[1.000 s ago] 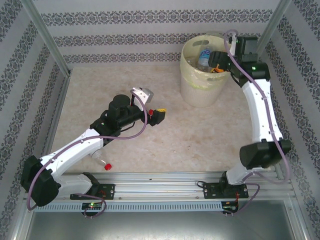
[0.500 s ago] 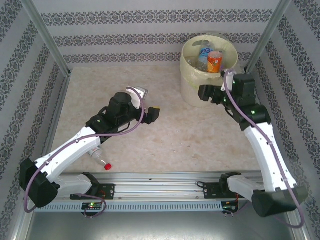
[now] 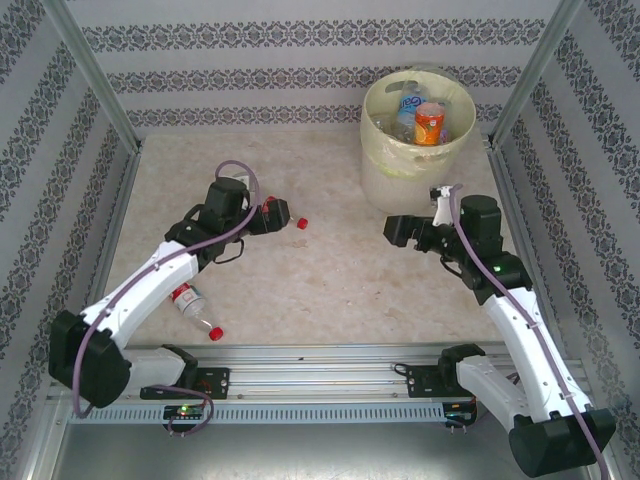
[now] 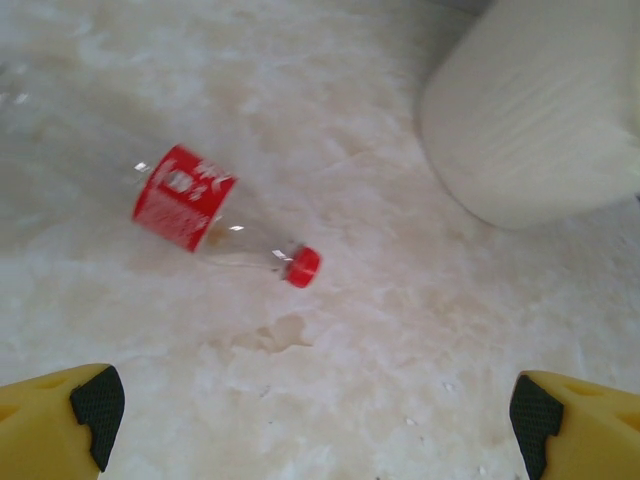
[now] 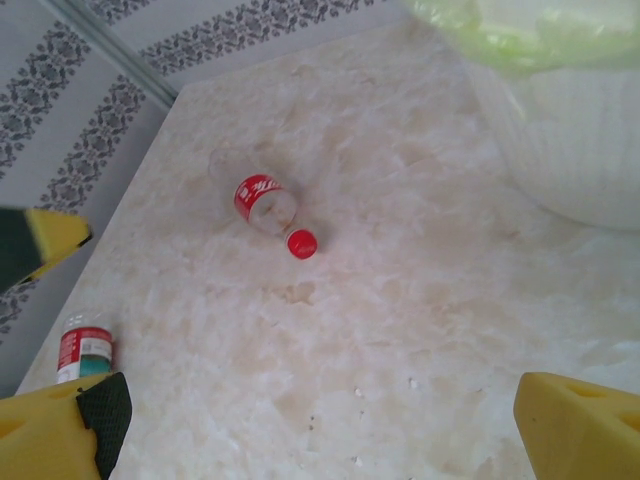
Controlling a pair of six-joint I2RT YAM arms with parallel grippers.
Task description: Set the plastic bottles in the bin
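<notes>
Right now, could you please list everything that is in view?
table: 1, beige marble.
bin: 1, pale yellow, far right of table.
bottles in bin: at least 2, orange and blue labels.
mid bottle: 1, clear, red label and cap, lying left of bin.
near bottle: 1, clear, red cap, lying near left of table.
left gripper: 1, yellow fingers, open, above mid bottle.
right gripper: 1, yellow fingers, open, near bin.

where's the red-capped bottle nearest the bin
Top view: the red-labelled clear plastic bottle lies left of the pale-yellow round bin, just before the left gripper.
</notes>
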